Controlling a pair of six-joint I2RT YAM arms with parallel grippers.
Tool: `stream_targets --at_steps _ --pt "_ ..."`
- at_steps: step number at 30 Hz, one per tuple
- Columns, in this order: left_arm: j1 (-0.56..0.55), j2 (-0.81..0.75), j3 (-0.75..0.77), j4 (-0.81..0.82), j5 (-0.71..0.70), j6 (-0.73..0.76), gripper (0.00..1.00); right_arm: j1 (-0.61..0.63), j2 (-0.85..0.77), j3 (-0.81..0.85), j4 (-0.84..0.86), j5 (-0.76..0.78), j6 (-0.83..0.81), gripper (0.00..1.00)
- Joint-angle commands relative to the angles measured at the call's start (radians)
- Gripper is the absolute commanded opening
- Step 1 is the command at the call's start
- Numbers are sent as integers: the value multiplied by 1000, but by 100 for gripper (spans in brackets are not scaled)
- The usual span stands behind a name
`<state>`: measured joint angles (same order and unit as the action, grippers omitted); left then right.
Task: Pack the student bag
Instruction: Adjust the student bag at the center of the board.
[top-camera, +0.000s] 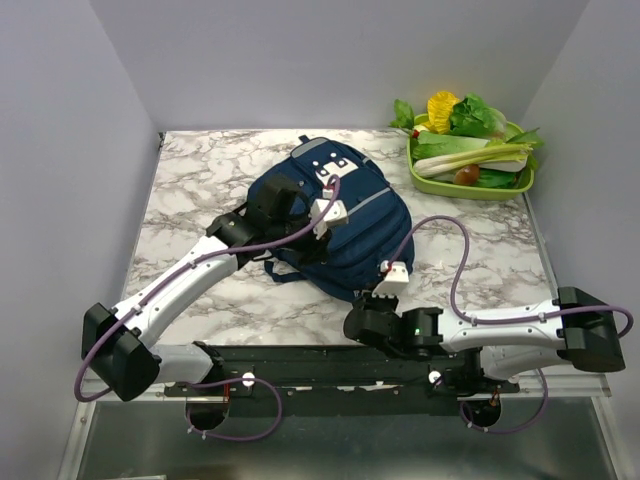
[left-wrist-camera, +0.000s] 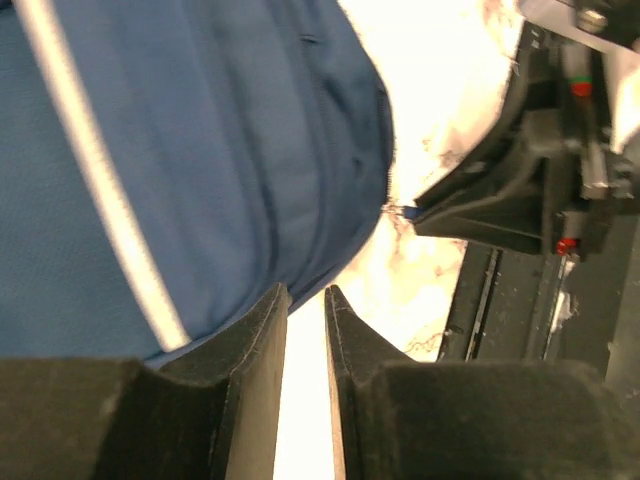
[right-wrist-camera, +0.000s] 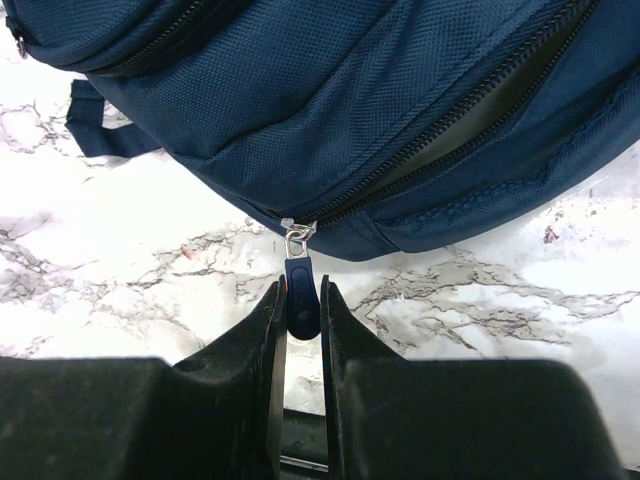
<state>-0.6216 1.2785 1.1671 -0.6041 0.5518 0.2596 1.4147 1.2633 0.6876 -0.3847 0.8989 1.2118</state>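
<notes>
The student bag (top-camera: 330, 215) is a large navy backpack lying flat on the marble table; it also shows in the left wrist view (left-wrist-camera: 200, 150) and the right wrist view (right-wrist-camera: 350, 100). My right gripper (right-wrist-camera: 303, 295) is at the bag's near edge (top-camera: 373, 293), shut on a dark blue zip pull (right-wrist-camera: 301, 285). The zip beside it gapes partly open, showing grey lining (right-wrist-camera: 470, 125). My left gripper (left-wrist-camera: 306, 292) is moving over the top of the bag (top-camera: 322, 238), its jaws almost together with nothing between them.
A green tray (top-camera: 428, 182) with vegetables stands at the back right. The black mounting rail (top-camera: 320, 365) runs along the near edge. The right arm (left-wrist-camera: 520, 200) shows in the left wrist view. A bag strap (right-wrist-camera: 100, 135) lies on the table.
</notes>
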Motion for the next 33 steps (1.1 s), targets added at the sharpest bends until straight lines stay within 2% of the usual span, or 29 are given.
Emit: stream_targets --at_steps 1,7,10,18,27,33 --pt "-99 -5 -58 59 30 81 32 10 -57 -54 26 -26 66 1" --pt "-135 5 -119 133 -72 87 39 9 -110 -99 61 -32 69 1" --pt "-150 4 -142 151 -73 76 42 9 -105 -95 64 -37 66 1" --pt "-243 19 -225 225 -154 125 42 -13 -134 -128 90 -61 71 1" --pt "-279 74 -233 320 -234 191 45 -16 -176 -161 133 -78 75 1" --pt "-300 101 -236 389 -303 168 48 -17 -162 -158 141 -89 66 1"
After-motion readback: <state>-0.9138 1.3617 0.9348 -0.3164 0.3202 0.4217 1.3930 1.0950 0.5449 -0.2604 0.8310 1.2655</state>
